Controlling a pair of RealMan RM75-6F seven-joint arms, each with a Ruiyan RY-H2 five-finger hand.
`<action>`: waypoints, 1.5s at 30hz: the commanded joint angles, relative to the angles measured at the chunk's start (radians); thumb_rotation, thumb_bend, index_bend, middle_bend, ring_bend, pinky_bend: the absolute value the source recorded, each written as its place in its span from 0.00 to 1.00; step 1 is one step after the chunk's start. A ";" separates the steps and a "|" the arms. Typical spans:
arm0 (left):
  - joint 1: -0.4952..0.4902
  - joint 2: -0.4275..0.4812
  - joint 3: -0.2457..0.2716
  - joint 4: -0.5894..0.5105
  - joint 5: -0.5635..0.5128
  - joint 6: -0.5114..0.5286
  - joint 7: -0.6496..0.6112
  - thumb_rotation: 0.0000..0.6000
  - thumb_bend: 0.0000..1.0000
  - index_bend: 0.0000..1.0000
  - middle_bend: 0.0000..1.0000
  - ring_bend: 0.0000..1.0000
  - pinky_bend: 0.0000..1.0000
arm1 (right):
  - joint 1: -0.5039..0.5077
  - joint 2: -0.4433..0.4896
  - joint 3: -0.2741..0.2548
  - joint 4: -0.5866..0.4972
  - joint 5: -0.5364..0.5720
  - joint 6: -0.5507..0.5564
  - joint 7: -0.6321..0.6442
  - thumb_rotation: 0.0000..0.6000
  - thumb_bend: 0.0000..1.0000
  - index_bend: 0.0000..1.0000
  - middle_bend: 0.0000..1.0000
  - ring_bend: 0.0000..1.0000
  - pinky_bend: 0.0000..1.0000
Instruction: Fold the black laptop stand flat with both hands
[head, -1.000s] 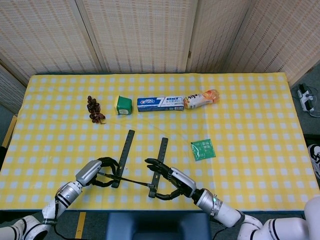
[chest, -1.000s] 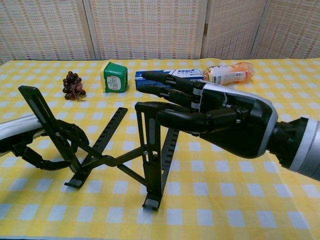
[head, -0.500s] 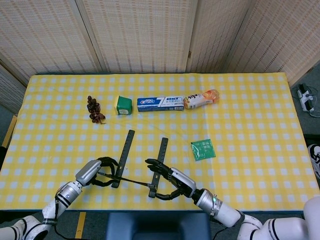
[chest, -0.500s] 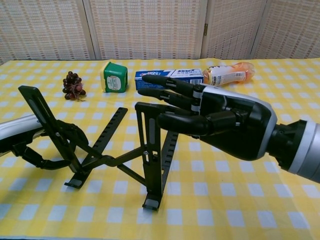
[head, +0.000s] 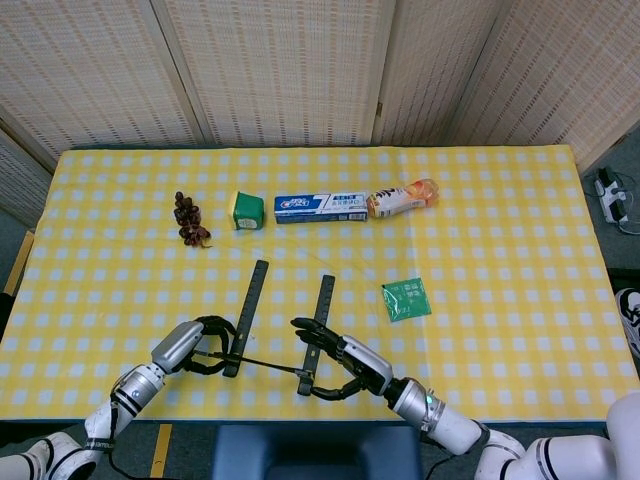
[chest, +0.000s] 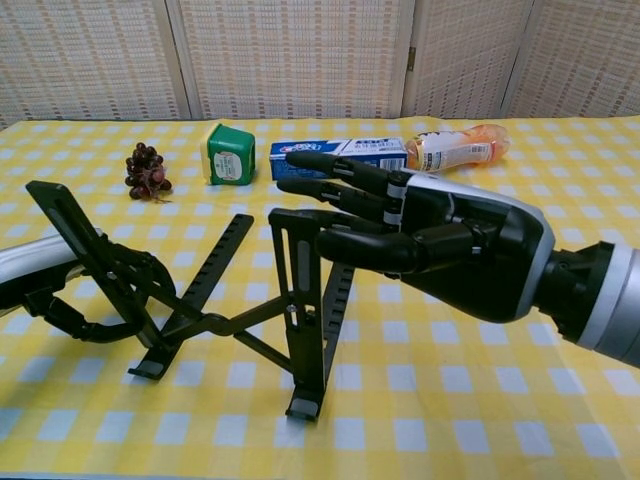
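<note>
I see the black laptop stand (chest: 250, 300), thin slotted metal bars still crossed and raised, near the front edge of the yellow checked tabletop (head: 500, 250). My left hand (chest: 60, 295) has its dark fingers curled around the stand's left upright. My right hand (chest: 440, 250), glossy black, has its thumb just in front of the right upright and its other fingers stretched out past it.

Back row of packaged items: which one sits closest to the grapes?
The green box. It sits right beside the grapes, at the left end of the row; the blue toothpaste box and the orange-capped bottle lie progressively further right.
</note>
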 joint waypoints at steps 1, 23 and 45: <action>0.000 -0.003 -0.001 0.001 0.001 0.001 -0.002 1.00 0.36 0.62 0.37 0.25 0.24 | 0.000 -0.001 0.000 0.000 0.000 0.000 -0.001 1.00 0.32 0.00 0.04 0.03 0.00; 0.004 0.013 0.019 -0.057 0.032 0.012 -0.003 1.00 0.45 0.48 0.39 0.23 0.22 | -0.012 0.008 -0.028 0.006 -0.024 0.011 -0.064 1.00 0.32 0.00 0.04 0.03 0.00; 0.043 0.165 0.024 -0.181 0.030 0.078 0.176 1.00 0.44 0.23 0.20 0.07 0.12 | -0.003 -0.154 0.124 0.029 0.173 -0.047 -0.469 1.00 0.32 0.00 0.04 0.03 0.00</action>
